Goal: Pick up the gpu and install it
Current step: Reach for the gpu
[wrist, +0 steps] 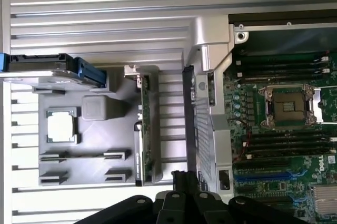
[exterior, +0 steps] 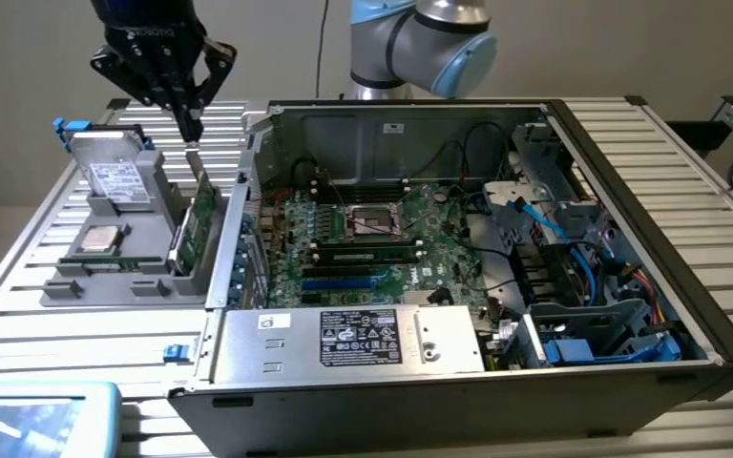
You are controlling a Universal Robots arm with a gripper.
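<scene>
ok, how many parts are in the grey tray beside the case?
3. The hard drive stands upright at the far end of the grey tray, the CPU lies flat in front of it, and the gpu stands on edge beside the case. Nothing looks hidden.

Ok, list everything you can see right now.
gpu: one, green, upright in the tray's slot nearest the case
hard drive: one, silver, white label, propped at the tray's far end
processor: one, silver, flat in the tray
tray: one, grey, on the table, exterior view's left
computer case: one, black, open, green motherboard inside
table: one, silver slats, under everything
gripper: one, black, shut, just above the gpu
arm: one, silver and blue, behind the case
</scene>
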